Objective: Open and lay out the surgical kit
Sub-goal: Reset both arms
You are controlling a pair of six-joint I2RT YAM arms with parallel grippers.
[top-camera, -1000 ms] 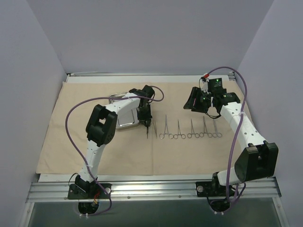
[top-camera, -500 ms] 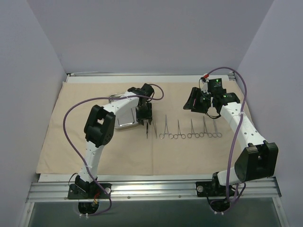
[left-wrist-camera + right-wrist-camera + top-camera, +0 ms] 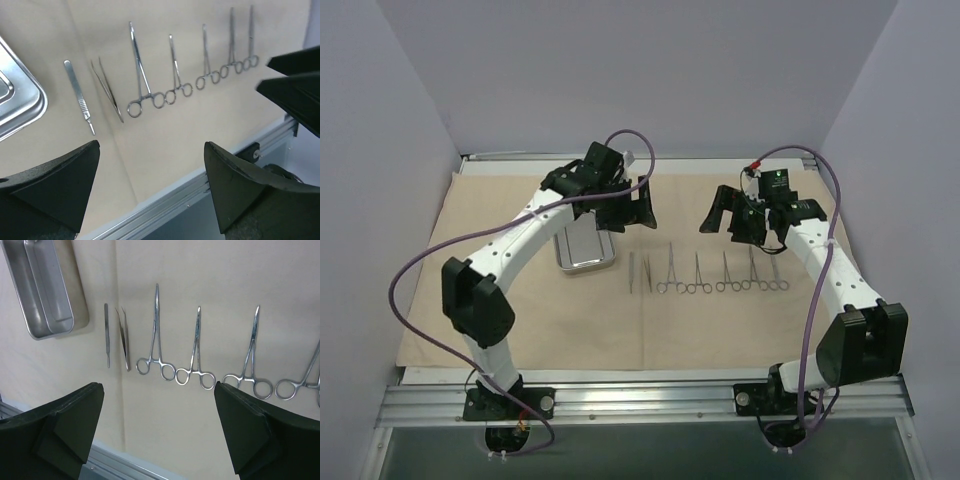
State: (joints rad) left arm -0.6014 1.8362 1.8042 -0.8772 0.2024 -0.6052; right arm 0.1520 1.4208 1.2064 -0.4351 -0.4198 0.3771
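The cloth wrap (image 3: 520, 330) lies spread flat, with the steel tray (image 3: 585, 250) on its left half. My left gripper (image 3: 630, 208) hangs just past the tray's far right corner, jaws wide and empty. To the right of the tray the forceps (image 3: 720, 275) lie in a tidy row, and my right gripper (image 3: 732, 215) hovers above them, equally wide and holding nothing. My worry is a low sweep on the way out: a finger snagging the cloth would drag it and scatter that row.

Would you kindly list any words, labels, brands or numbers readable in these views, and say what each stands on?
None can be read. The steel tray, the forceps and the beige cloth show no legible marking; any engraving on the instruments is too small to tell.
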